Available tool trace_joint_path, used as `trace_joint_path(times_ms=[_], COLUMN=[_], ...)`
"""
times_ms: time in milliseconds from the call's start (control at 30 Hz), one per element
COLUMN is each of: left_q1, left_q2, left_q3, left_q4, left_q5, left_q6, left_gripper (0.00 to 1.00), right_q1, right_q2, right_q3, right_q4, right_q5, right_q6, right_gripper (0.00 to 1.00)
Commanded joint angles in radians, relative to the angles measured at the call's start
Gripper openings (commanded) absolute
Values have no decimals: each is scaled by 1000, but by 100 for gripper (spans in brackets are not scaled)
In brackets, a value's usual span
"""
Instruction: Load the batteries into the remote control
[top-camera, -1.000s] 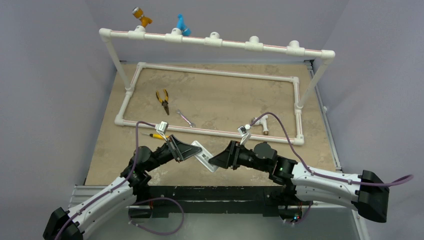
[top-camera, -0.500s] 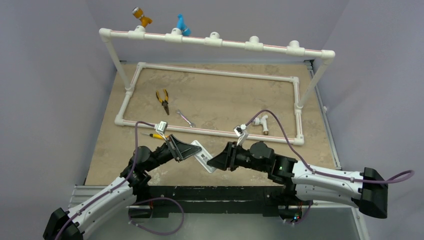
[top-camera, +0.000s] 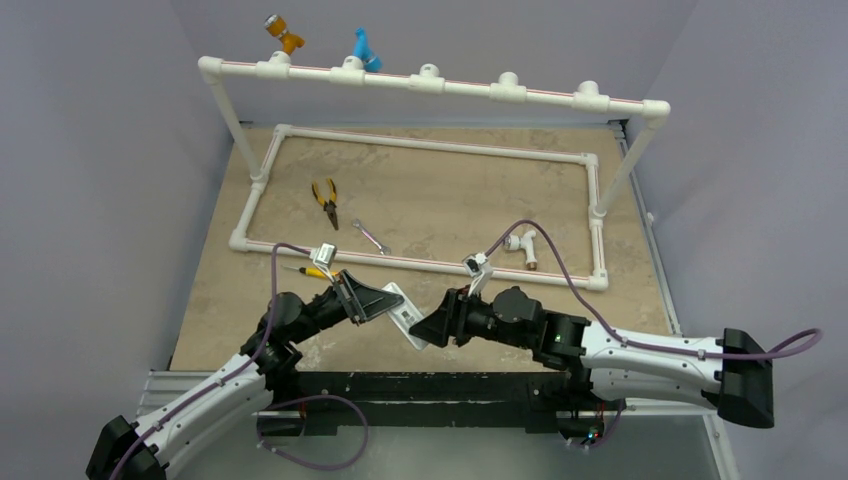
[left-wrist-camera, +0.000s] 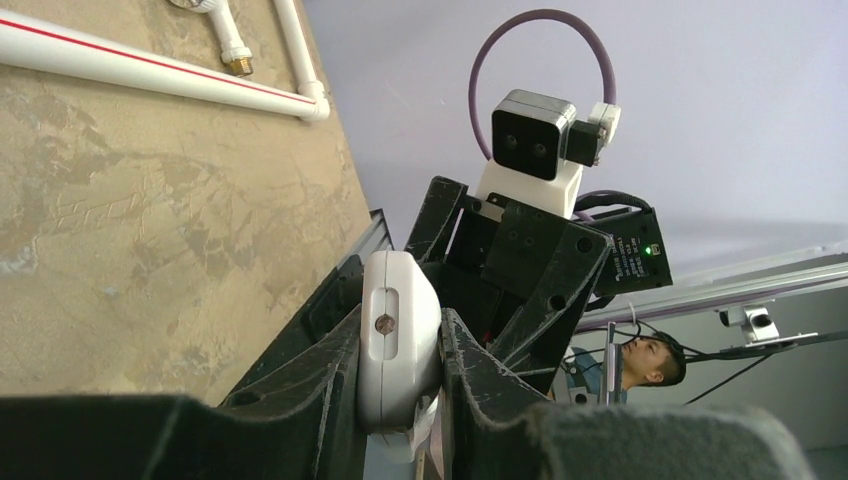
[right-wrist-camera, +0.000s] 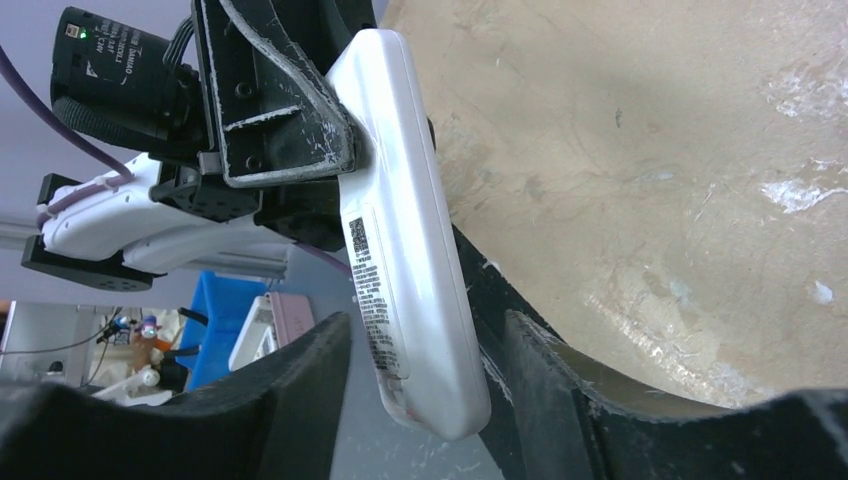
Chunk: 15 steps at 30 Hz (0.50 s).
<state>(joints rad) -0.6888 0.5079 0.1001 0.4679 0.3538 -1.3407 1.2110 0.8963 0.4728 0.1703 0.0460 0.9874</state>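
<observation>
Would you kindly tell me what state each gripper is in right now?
Left gripper: closed on the remote control.
Right gripper: open, its fingers on either side of the remote control's free end, not clamped.

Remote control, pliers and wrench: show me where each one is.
remote control (right-wrist-camera: 415, 230), right wrist view, middle of its white body.
pliers (top-camera: 328, 205), top view, near the joint below the yellow handles.
wrench (top-camera: 370, 237), top view, middle of its shaft.
</observation>
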Motion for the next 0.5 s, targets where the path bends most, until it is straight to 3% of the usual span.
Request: trace_joint_path(times_ms=[0, 133, 300, 467], left_q1=[-5, -5, -5, -5], left_q2=[0, 10, 12, 11], left_q3=[36, 35, 32, 30], left_q4=[46, 73, 91, 94], left_q5=[8, 15, 17, 20], left_q6=[22, 18, 13, 13], left_gripper=[0, 0, 0, 0], right_q1=[6, 5, 5, 5], right_q2=[-26, -31, -10, 11], right_q3=[-35, -89, -138, -149], right_q4=[100, 223, 372, 418], right_q5=[33, 20, -6, -20], right_q6=[-3, 35, 81, 103], right_gripper=[59, 60, 52, 46])
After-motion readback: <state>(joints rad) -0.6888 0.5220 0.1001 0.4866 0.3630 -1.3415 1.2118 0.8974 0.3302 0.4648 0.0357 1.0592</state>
